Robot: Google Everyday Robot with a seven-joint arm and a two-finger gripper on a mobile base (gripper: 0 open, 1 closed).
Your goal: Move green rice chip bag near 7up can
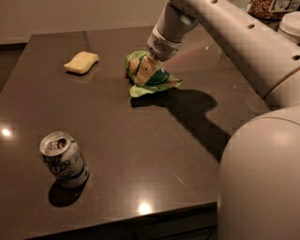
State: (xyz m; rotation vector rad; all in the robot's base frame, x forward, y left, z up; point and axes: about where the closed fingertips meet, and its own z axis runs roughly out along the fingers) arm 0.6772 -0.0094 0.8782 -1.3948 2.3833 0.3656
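The green rice chip bag (159, 77) lies crumpled on the dark table, back centre. My gripper (143, 74) comes down from the upper right and is shut on the bag's left part; one cream finger (145, 70) shows against the pouch, the other is hidden behind it. The 7up can (63, 159) stands upright at the front left, far from the bag, with its open silver top facing up.
A pale yellow sponge (81, 62) lies at the back left. The table's front edge (117, 215) runs just below the can. My arm and body (262, 178) fill the right side. Containers (276, 7) stand at the back right.
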